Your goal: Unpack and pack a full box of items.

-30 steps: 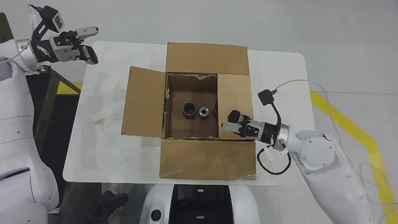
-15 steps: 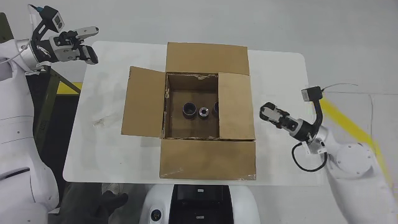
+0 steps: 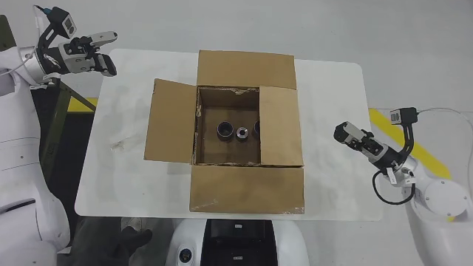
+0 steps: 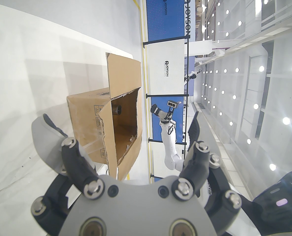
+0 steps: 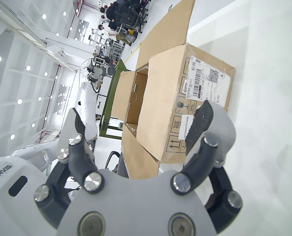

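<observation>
Right gripper (image 3: 341,131) has withdrawn from the upward-opening box (image 3: 247,188), fingers apart.

Grey floor (image 3: 369,15) with a yellow line (image 3: 378,120), blue wall panels (image 4: 170,6), ceiling lights (image 4: 261,68)

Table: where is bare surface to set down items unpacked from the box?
Widest patch: from the box out to the table edge on the right, right gripper over its outer margin. Another strip: between the left flap and the table's left edge, left gripper at its far corner. Crowded: the box opening, partly covered by the right flap, metal parts inside.
</observation>
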`<state>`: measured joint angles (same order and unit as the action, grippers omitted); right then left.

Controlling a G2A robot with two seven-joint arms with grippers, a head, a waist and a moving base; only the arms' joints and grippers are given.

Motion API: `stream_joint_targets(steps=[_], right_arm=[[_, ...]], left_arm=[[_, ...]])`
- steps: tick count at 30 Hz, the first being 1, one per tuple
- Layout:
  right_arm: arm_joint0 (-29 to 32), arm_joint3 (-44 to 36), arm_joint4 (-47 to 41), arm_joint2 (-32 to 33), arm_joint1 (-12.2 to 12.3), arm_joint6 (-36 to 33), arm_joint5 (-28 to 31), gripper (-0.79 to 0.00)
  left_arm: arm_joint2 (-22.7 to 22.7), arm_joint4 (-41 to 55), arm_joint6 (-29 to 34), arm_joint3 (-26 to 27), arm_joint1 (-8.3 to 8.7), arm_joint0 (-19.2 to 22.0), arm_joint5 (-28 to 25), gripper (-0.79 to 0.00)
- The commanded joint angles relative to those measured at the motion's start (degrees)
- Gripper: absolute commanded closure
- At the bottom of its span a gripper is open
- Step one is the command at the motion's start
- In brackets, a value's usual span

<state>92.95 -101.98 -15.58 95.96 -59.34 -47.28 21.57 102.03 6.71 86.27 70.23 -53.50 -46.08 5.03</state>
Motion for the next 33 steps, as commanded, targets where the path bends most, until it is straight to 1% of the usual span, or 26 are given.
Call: stream_joint_targets(steps=[1,26,29,33], right_arm=[[-0.01,-0.02,0.04,-0.01,0.0,-0.01,-0.02,-0.785],[-0.01,-0.02,0.04,-0.01,0.0,-0.01,-0.02,-0.785],[-0.01,-0.02,0.04,-0.01,0.0,-0.01,-0.02,-0.785],[-0.01,-0.02,0.04,-0.01,0.0,-0.01,-0.02,-0.785]], left_arm=[[0.0,0.0,0.0,0.0,0.0,0.0,0.0,-0.785],[0.0,0.0,0.0,0.0,0.0,0.0,0.0,-0.785],[-0.95,0.39,-1.56,1.06,-0.06,-2.05,-1.48,-0.785],[-1.72,1.8,-1.85,1.92,0.12,-4.52,-3.83,-0.785]])
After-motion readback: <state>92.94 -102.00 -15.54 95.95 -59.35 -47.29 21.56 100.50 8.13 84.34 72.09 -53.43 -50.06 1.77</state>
